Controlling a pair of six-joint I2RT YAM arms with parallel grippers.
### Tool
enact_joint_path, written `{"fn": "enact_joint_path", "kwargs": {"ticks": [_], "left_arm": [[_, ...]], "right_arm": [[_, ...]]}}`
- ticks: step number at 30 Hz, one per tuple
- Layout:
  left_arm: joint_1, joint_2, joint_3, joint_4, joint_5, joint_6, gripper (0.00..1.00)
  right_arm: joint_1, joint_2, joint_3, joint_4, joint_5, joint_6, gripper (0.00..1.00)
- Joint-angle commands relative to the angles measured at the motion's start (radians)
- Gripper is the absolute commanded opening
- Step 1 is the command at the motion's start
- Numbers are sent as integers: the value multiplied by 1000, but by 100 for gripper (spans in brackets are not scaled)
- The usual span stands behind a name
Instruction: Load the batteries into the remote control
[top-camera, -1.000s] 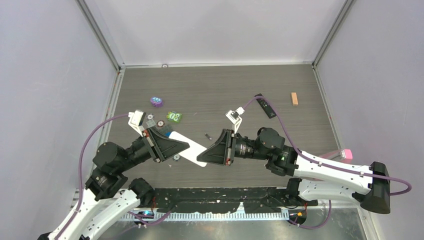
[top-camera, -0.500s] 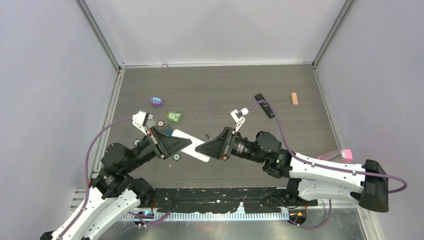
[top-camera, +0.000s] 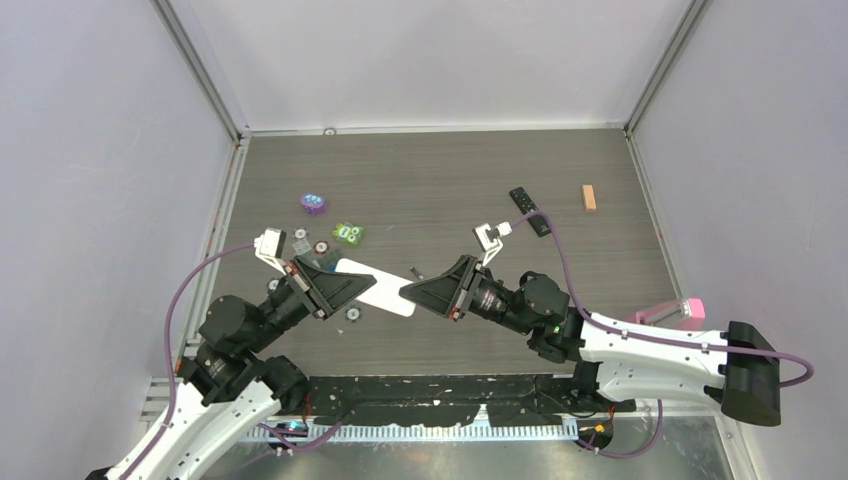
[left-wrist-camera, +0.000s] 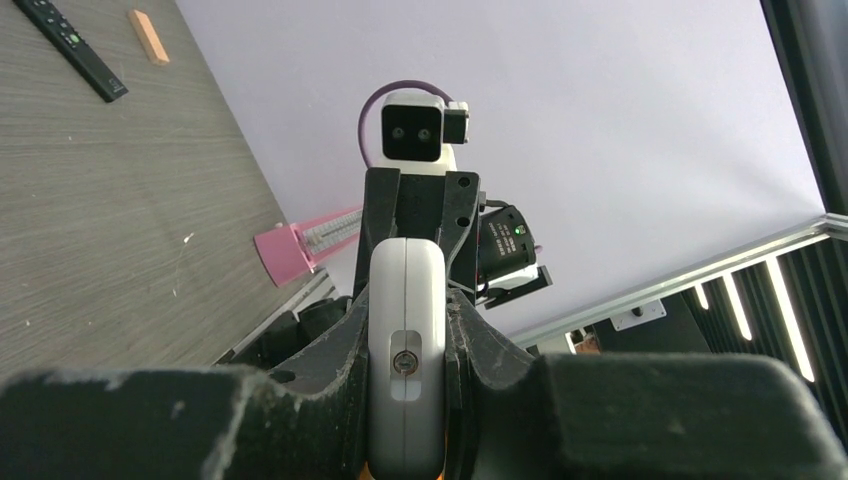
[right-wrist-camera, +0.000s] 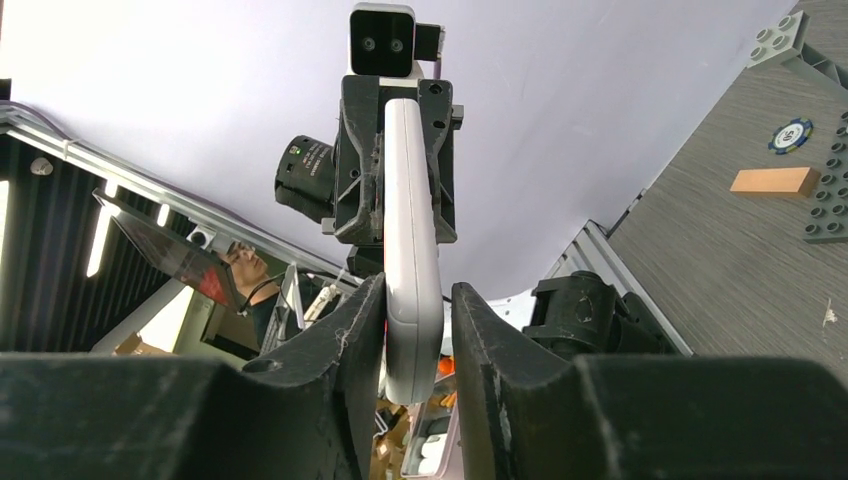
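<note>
**Top view.** The grey wood-grained surface (top-camera: 430, 170) is entered by the left arm (top-camera: 235, 325) from 7 o'clock and by the right arm (top-camera: 620, 340) from 4 o'clock. The white remote (top-camera: 392, 300) is spanned between the two tools near the front centre, its long axis running from 10 o'clock to 4 o'clock. The left tool (top-camera: 365, 287) is closed on its 10 o'clock part and the right tool (top-camera: 412, 292) is part open around its 4 o'clock end.

A black remote (top-camera: 530, 211) is seen at 1 o'clock of the white one. A tan block (top-camera: 589, 197) lies just at 3 o'clock of the black remote, apart from it. A pink object (top-camera: 688, 306) is seen at the surface's 3 o'clock edge. A purple piece (top-camera: 314, 204), a green piece (top-camera: 348, 234) and a round disc (top-camera: 321, 247) are grouped at 11 o'clock of the left tool.

One battery (top-camera: 413, 271), small and dark, lies on the surface just at 12 o'clock of the right tool, clear of the white remote.

**Left wrist view.** The narrow edge of the white remote is shown clamped between the fingers (left-wrist-camera: 340, 345), with a small recess holding a silvery round part that cannot be identified.

**Right wrist view.** The white remote is seen edge-on, loose between the part-open fingers (right-wrist-camera: 350, 330).
</note>
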Motion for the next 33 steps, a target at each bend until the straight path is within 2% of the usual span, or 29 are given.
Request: {"fn": "enact_joint_path", "kwargs": {"ticks": [1,5,7,12,15,20,22,24,33], "left_arm": [[-2,-12,31,140,5,-18,0],[-3,-11,25,152,6,-17,0],[-3,-12,26,149,3,-14,0],[-2,-22,32,130,-9,-7,0],[-2,-28,33,115,-23,-4,0],[-2,-42,25,63,-83,-59,0],[-3,-59,5,72,-119,-77,0],[-3,-86,-20,71,-171,-92,0],[-2,-212,-59,14,-363,-87,0]], "right_arm": [[-3,26,-1,24,28,7,36],[2,62,11,65,-27,17,45],[4,77,22,68,-36,15,47],[5,88,20,68,-34,21,45],[5,92,23,53,-44,16,38],[6,95,-2,33,-58,-7,13],[7,87,-29,36,-52,-14,9],[8,75,-54,36,-47,-31,6],[5,9,-176,104,-40,-66,5]]}}
